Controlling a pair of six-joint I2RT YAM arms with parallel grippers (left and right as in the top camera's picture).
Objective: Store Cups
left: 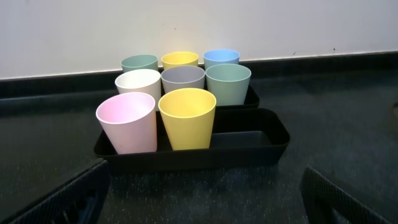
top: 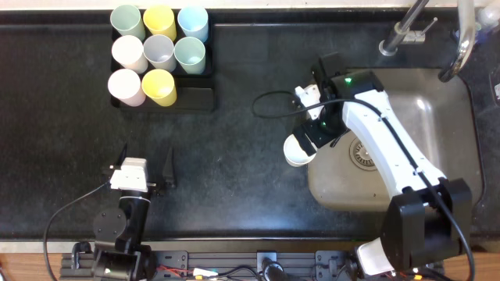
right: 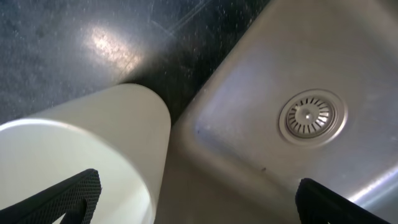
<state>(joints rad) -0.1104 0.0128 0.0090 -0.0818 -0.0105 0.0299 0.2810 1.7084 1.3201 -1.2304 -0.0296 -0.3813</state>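
The cream-white plastic cup is the one left to store. In the top view it stands mouth up on the dark speckled tabletop, right at the corner of the steel sink and well apart from the black compartment tray, where eight pastel cups already sit. The right claw is over this cup, while the left claw hangs spread and empty near the front edge of the tabletop. In the left wrist view, the left claw faces the tray. A pink cup and a yellow cup fill the near row, and the corner slot beside the yellow one is free. In the right wrist view, the right claw is spread wide and clamps nothing. One finger sits over the mouth of the cup and the other is off over the sink, whose drain lies beyond. The step in hand looks like the pickup. Next the claw needs to close on the cup's wall, lift it, and carry it across to the free slot. The cup is smooth, plain, empty and slightly tapered, probably light and easily tipped.
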